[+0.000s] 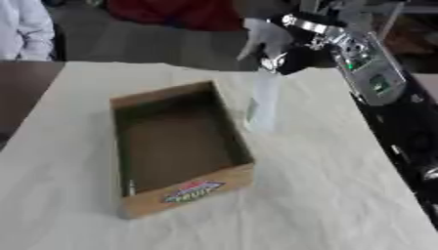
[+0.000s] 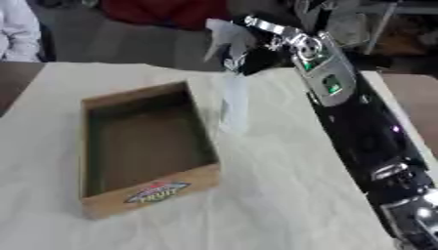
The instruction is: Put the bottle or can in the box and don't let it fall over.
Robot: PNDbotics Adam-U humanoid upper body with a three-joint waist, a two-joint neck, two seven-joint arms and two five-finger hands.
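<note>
A tall pale bottle with a small green mark on its side stands upright just right of the cardboard box. My right hand comes in from the upper right and is shut on the bottle's top. Motion blur hides whether the bottle's base touches the table or hangs just above it. The box is open at the top, shows a brown floor with nothing on it, and carries a coloured logo on its near wall. My left hand shows in neither view.
My right forearm with green lights slants down the right side over the table's right edge. The pale table ends at the far side, where a red shape and a person's white sleeve show.
</note>
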